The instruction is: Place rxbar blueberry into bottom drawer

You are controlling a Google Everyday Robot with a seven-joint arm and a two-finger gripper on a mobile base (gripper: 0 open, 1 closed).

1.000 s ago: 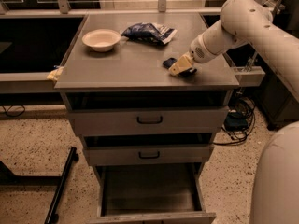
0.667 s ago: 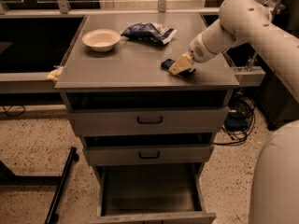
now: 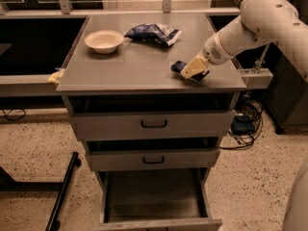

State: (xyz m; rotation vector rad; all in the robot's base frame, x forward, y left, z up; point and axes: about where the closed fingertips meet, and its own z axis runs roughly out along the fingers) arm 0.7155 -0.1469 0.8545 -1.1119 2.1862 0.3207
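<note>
Where the bench nears its right edge, end effector sits low over rxbar blueberry, touching it; it grips the bar. Bottom drawer pulled open, lower centre. White bowl and crinkled blue bag upper centre-left.

Claw low at cabinet top right; bottom drawer open, upper drawers closed.

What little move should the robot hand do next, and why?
Probably lift straight up: the gripper is at the small dark navy-blue bar wrapper, which it holds just above the grey cabinet top, and the deep grey bottom drawer stands open below.
</note>
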